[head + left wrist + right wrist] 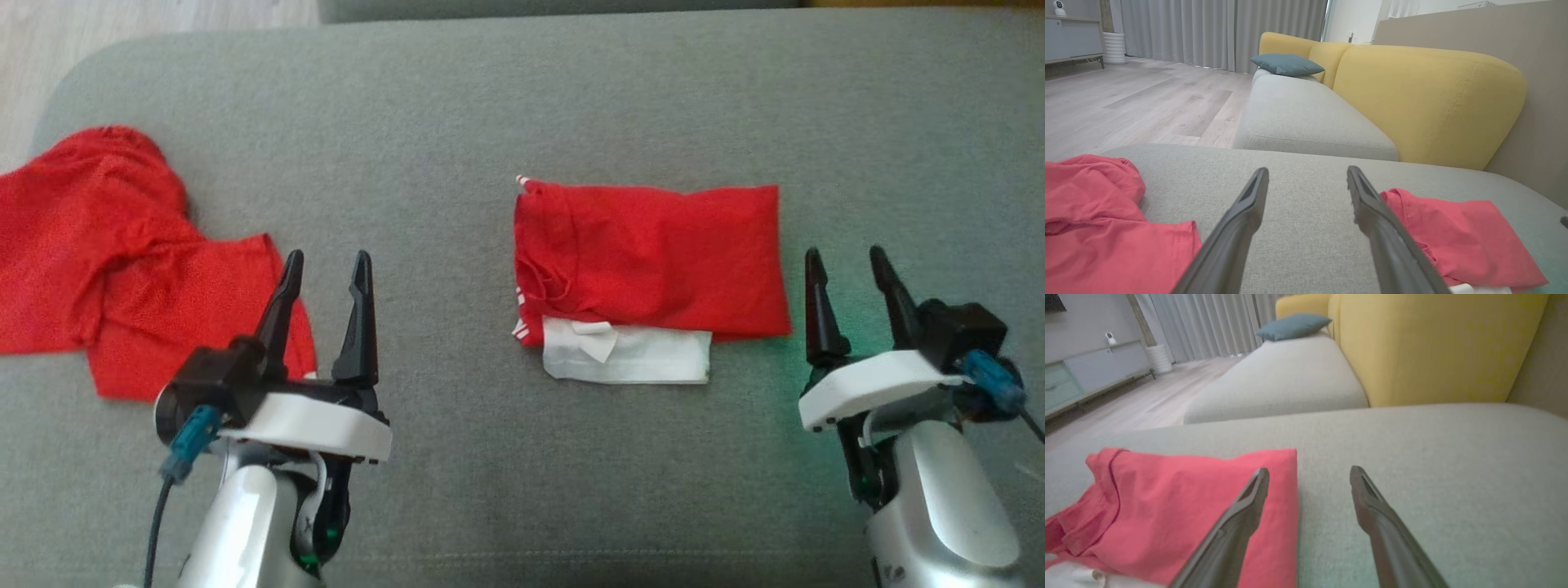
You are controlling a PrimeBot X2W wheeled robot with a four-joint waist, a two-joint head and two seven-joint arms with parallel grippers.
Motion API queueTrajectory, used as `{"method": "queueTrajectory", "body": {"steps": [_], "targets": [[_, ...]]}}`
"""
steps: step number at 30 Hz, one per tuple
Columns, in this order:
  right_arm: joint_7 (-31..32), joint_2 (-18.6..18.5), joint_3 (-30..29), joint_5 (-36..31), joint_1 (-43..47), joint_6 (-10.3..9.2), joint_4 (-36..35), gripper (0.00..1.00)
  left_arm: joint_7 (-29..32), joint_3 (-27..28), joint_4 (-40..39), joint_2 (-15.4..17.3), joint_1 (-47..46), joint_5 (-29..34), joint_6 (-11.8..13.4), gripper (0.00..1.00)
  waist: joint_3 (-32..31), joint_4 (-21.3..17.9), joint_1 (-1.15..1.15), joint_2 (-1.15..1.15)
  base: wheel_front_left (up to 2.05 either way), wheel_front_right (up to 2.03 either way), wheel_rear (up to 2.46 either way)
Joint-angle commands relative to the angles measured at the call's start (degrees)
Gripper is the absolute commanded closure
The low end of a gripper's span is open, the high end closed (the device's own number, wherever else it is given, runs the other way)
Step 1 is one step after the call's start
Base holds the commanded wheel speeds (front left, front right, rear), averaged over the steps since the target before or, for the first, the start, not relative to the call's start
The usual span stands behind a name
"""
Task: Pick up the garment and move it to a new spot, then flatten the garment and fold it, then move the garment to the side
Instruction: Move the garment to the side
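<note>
Broadly, grey cushion point(522, 98) spread beneath everything. Crumpled red cloth point(98, 245) heaped at left edge. Folded red garment point(653, 253) laid mid-cushion, white cloth point(637, 359) showing at its near edge. Left gripper point(327, 257) and right gripper point(845, 251) held either side, fingers spread, nothing grasped.

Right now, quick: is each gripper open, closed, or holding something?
Left gripper: open, holding nothing, by the crumpled red garment.
Right gripper: open, holding nothing, just right of the folded red garment.

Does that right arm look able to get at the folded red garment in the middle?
Probably yes: the right arm's fingers stand open just beside the folded red garment, with only bare grey cushion between them.
</note>
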Motion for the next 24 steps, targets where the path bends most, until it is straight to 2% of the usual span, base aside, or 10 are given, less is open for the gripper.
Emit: {"method": "queueTrajectory", "body": {"steps": [1,10,13,20,21,22,24], "targets": [[0.84,0.21,1.35,0.77,-2.71,0.37,-0.48,0.00,-0.69,1.19,-1.83,0.41,-2.89,-0.03,-0.19,0.00,1.27,1.26,0.00,0.00,0.00,0.00,0.00],[5.09,0.22,-0.06,4.83,-8.11,0.37,8.65,0.00,-0.69,0.17,-1.66,0.41,-4.46,0.03,-0.39,0.00,5.20,4.70,0.00,0.00,0.00,0.00,0.00],[5.63,0.22,-1.38,2.25,-10.01,0.37,12.50,0.00,-0.69,0.07,-1.71,0.41,-4.99,-0.04,-0.28,0.00,6.20,5.63,0.00,0.00,0.00,0.00,0.00],[5.56,0.22,-2.45,0.81,-13.25,0.37,20.05,0.00,-0.69,0.23,-1.94,0.41,-5.53,-0.02,-0.06,0.00,7.15,6.01,0.00,0.00,0.00,0.00,0.00],[5.20,0.22,-1.98,1.07,-13.63,0.37,20.74,0.56,-0.69,0.36,-1.93,0.41,-5.57,0.08,-0.05,0.00,7.17,5.77,0.00,0.00,0.00,0.00,0.00],[4.52,0.22,-1.48,1.09,-14.02,0.37,21.13,1.00,-0.69,0.46,-1.91,0.41,-5.64,0.19,-0.04,0.00,7.14,5.46,0.00,0.00,0.00,0.00,0.00],[2.93,0.22,-1.04,-0.10,-14.74,0.37,21.40,1.00,-0.69,0.68,-1.91,0.41,-5.75,0.36,-0.06,0.00,6.97,4.66,0.00,0.00,0.00,0.00,0.00]]}}
